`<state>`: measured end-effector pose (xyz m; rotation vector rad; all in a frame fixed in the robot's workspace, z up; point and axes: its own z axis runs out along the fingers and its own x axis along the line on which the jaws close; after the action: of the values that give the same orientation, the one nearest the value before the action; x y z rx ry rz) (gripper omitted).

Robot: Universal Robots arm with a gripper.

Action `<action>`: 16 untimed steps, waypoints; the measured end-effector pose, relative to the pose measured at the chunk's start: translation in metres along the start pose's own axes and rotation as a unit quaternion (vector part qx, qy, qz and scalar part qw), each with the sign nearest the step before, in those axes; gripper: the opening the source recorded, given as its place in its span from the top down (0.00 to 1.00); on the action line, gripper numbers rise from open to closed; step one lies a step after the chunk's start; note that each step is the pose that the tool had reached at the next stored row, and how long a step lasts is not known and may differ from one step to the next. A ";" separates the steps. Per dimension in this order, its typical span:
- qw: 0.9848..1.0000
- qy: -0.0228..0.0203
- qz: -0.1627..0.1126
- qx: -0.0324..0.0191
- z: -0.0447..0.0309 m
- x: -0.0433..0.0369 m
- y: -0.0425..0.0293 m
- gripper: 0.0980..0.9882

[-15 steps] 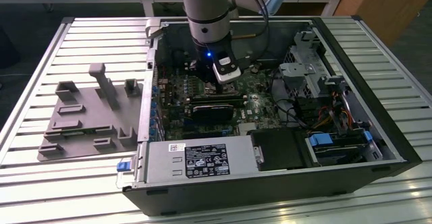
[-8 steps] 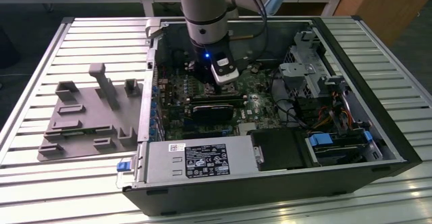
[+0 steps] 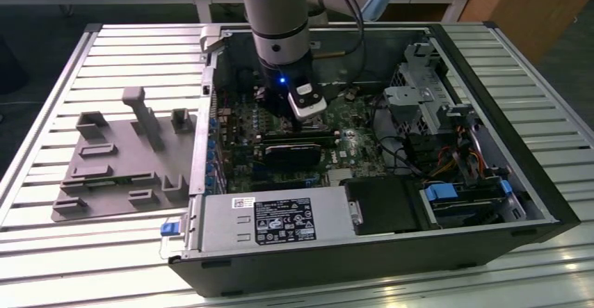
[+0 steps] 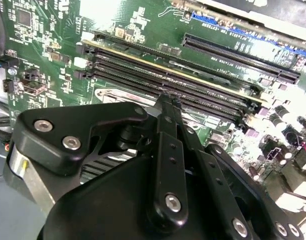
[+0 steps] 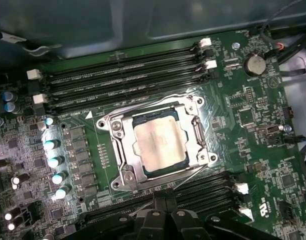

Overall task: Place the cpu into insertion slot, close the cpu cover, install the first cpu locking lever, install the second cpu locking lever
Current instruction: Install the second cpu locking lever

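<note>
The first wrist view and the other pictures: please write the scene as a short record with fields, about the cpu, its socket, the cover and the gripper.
cpu: lies flat inside the insertion slot, silver top facing up
cpu cover: down around the chip, its window framing the metal top
locking levers: thin wire visible along the socket edges; whether latched, cannot tell
gripper: just beside the socket, over the memory slots, holding nothing visible; fingers together in the second wrist view
setting: open computer case on a slatted table, arm reaching down into it
</note>
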<state>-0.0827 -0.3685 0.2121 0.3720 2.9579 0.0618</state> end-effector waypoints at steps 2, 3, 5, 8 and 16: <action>1.000 0.001 -0.003 -0.002 0.0009 0.0004 -0.0010 1.00; 1.000 0.001 -0.005 -0.003 0.0012 0.0006 -0.0015 1.00; 1.000 0.002 -0.008 -0.006 0.0017 0.0014 -0.0029 1.00; 1.000 0.003 -0.011 -0.011 0.0021 0.0029 -0.0051 1.00; 0.999 0.010 -0.013 -0.040 0.0024 0.0058 -0.0106 1.00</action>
<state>-0.0905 -0.3773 0.2081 0.3232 2.9685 0.1814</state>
